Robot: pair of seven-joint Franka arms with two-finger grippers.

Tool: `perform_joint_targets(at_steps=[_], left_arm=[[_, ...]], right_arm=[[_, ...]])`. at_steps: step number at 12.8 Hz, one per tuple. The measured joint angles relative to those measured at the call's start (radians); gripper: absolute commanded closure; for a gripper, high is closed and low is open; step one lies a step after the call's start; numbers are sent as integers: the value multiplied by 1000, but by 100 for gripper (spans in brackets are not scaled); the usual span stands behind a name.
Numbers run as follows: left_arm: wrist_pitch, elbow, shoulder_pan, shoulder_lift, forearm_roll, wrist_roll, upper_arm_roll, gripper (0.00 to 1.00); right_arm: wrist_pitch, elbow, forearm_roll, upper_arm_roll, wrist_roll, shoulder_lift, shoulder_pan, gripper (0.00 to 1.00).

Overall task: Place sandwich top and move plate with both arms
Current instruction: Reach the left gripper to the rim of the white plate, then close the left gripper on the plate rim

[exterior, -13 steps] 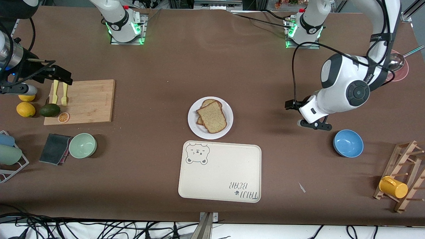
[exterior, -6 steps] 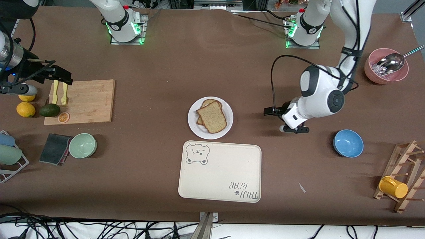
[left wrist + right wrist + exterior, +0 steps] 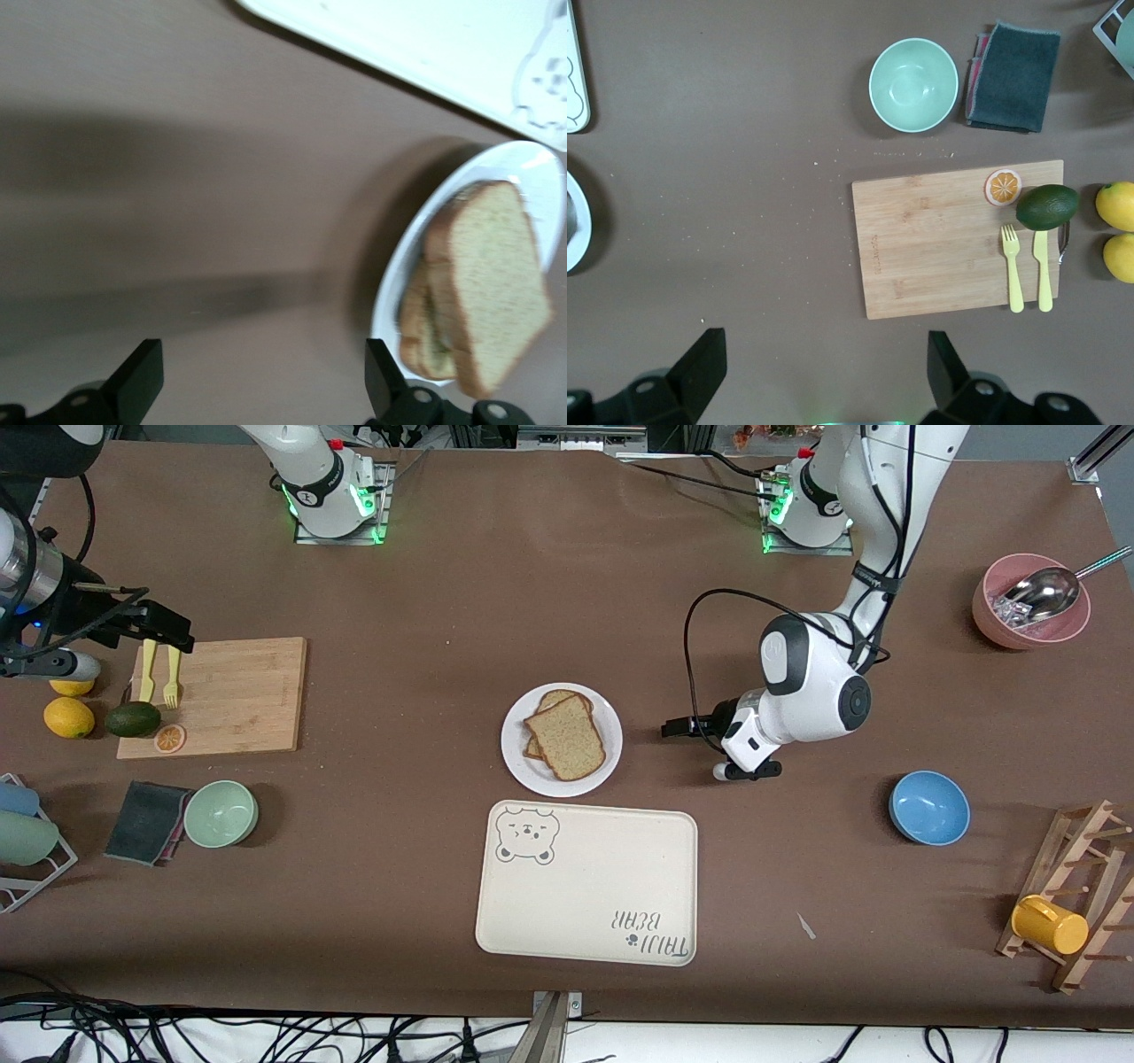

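Left gripper (image 3: 678,729): mine, open, empty, now closer to plate (image 3: 602,720).
Sandwich top (image 3: 567,737): already placed.
Right gripper (image 3: 164,624): open, waiting over cutting board (image 3: 239,695).

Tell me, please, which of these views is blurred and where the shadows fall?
Left wrist view: smeared, soft-edged plate and sandwich top, a broad shadow band across the table. Front view: sharp, evenly lit, a soft shadow under the left gripper. Right wrist view: sharp, cutting board crisp.

Left gripper (image 3: 695,748) low over the table just beside the plate (image 3: 604,726), toward the left arm's end, fingers (image 3: 142,376) spread wide. Right gripper (image 3: 819,376) waits well away from the plate, fingers apart.
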Motion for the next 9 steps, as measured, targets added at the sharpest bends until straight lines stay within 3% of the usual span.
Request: perform_joint_targets(at_steps=[6,9], left_arm=[[0,-11,-68,39,-422,230,-2,0],[0,-12,-110,70,-623,355,-2,9]], right_arm=[[1,0,0,0,0,0,0,0],[1,0,0,-1,0,0,-1,0]])
